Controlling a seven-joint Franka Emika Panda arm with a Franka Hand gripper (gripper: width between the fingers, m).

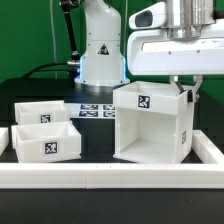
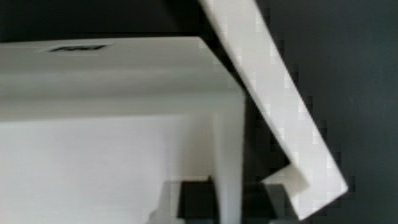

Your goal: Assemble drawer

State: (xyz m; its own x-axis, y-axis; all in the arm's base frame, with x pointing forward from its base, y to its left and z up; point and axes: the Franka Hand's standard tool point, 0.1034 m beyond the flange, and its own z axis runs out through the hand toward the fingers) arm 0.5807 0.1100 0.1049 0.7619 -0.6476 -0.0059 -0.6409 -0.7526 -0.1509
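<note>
Pincer [image 1: 185, 90] at one shell [image 1: 150, 128]; two trays [image 1: 42, 113] [image 1: 45, 143] beside.

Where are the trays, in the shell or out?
Out: the rear tray and front tray sit apart from the box shell.

I'm looking at a tall hollow white plastic box shell [image 1: 150, 135], which is wearing a black-and-white square tag [image 1: 143, 101] on its front. The shallow white plastic tray nearer the rail [image 1: 45, 143] and the matching white tray behind it [image 1: 42, 112] are showing the same black-and-white tags. The thin flat white marker board [image 1: 100, 108] is displaying several black squares. A black table [image 1: 95, 130] is lying underneath, and a long low white rail [image 1: 110, 178] is edging it. In the wrist view, the shell [image 2: 107, 110] is reading plain white against black.
</note>
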